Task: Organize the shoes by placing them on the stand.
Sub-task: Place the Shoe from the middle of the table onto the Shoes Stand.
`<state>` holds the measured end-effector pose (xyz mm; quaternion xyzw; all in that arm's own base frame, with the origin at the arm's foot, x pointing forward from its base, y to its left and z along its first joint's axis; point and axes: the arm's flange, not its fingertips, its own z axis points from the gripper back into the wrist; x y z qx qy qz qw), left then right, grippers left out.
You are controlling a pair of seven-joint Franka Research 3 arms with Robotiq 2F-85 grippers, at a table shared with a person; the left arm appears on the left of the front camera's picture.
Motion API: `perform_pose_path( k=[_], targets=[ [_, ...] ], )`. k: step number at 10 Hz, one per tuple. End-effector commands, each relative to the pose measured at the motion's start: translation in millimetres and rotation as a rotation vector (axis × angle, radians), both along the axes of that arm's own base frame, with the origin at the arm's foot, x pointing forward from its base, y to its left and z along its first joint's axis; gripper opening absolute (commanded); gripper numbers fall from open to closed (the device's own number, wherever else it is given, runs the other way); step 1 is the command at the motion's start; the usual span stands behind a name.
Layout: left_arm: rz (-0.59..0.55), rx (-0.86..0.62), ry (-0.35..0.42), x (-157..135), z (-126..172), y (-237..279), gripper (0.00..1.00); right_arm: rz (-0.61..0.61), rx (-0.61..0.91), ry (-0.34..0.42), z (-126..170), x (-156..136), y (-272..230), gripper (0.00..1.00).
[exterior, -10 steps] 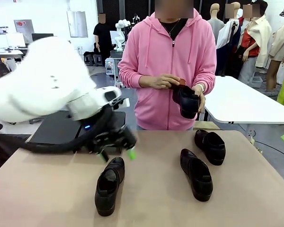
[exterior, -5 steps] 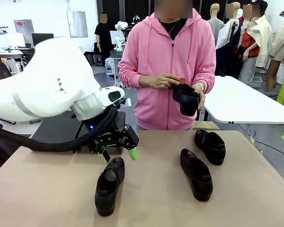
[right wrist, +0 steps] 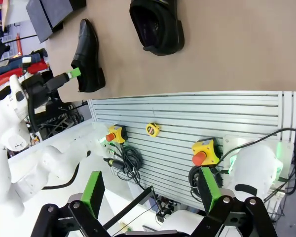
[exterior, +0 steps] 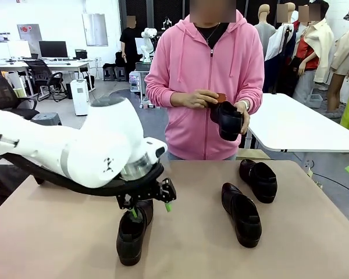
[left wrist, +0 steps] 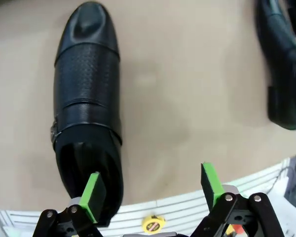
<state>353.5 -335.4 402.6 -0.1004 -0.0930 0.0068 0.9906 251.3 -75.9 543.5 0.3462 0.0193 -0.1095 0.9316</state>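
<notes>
A tan desk (exterior: 58, 244) is seen with three black shoes laid directly on it. The first shoe (exterior: 131, 232) is set at 9 o'clock from the desk's middle, its toe turned toward 1 o'clock. The second shoe (exterior: 242, 215) is placed at 3 o'clock. The third shoe (exterior: 259, 181) is found near it, at its 1 o'clock.

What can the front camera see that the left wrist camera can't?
Front view's own: the person in pink holding a black shoe, plus the white left arm. Left wrist view's own: tiny dots on the near shoe and a small yellow round thing below the edge of the table. Both: the open left gripper by that shoe's heel end, and the tan table.
</notes>
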Motion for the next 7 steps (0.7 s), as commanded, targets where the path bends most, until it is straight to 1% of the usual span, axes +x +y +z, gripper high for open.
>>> perform_pose_path(
  k=[1,3,4,5,6,7],
  targets=[
    [0.065,0.079,0.012,6,-15,-15,1.00,0.017,0.030,-0.017,4,1,-1,1.00],
    [0.095,0.130,0.036,10,-29,-15,1.00,0.017,0.030,-0.017,4,1,-1,1.00],
    [0.093,0.144,0.049,13,-34,-13,1.00,0.017,0.030,-0.017,4,1,-1,1.00],
    [0.092,0.147,0.042,16,-38,-15,0.65,0.017,0.030,-0.017,4,1,-1,1.00],
    [0.086,0.147,0.046,17,-40,-14,0.06,0.017,0.030,-0.017,4,1,-1,1.00],
    [0.084,0.147,0.044,17,-41,-16,0.00,0.017,0.030,-0.017,4,1,-1,1.00]
  ],
)
